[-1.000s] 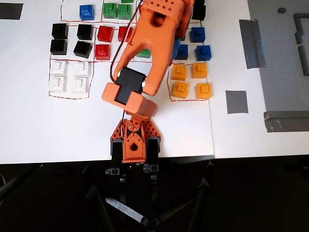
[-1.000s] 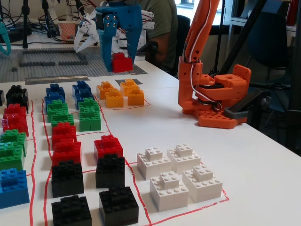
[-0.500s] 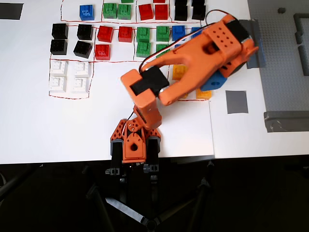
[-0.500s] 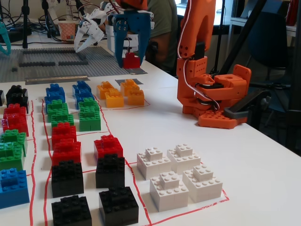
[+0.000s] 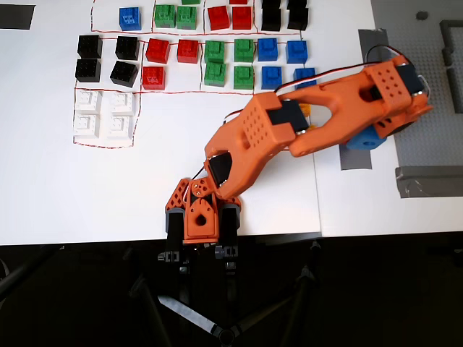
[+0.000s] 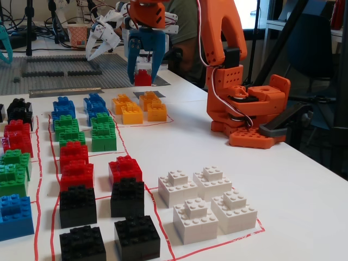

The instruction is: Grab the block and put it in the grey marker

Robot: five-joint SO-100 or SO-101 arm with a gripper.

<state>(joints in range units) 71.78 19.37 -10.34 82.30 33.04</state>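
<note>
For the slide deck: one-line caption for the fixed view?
Gripper straddles the red block by a grey tape patch, behind sorted coloured blocks.

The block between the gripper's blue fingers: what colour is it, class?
Red. The block shows best in the fixed view, between the fingers of the gripper.

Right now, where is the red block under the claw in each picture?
Overhead view: not visible; the orange arm covers that spot on the right.
Fixed view: the red block sits top centre, between the fingers of the claw.
Shared landmark: the white blocks, on the left in the overhead view and at the bottom right in the fixed view.
</note>
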